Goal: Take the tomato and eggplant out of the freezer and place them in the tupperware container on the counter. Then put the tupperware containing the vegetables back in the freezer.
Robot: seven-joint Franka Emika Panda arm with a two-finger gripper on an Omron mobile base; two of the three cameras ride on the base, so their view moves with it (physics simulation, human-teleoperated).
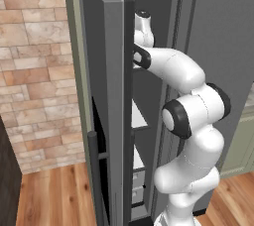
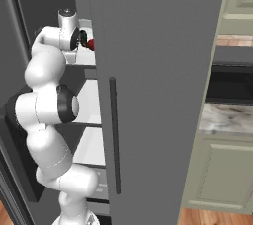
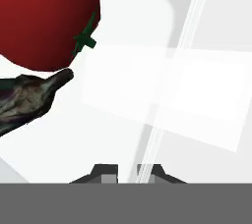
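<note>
The freezer (image 2: 158,95) stands open and my arm reaches onto an upper white shelf (image 3: 147,120). In the hand view the glossy red tomato (image 3: 44,16) looms at the upper left, with the dark eggplant (image 3: 27,98) just below it, its tapered tip touching the tomato. My gripper (image 3: 127,171) is partly open with the tupperware's rim between its fingertips, and both vegetables lie off to its left. In the right base view the tomato (image 2: 91,45) peeks out as a red spot beside the gripper (image 2: 83,39). The tupperware container is in view.
The thick grey freezer door (image 1: 106,96) stands open close on the arm's left. White shelves and lower drawers (image 1: 138,180) lie below the hand. To the right, the marble counter (image 2: 230,118) tops green cabinets, with a dark appliance opening (image 2: 230,83) above it.
</note>
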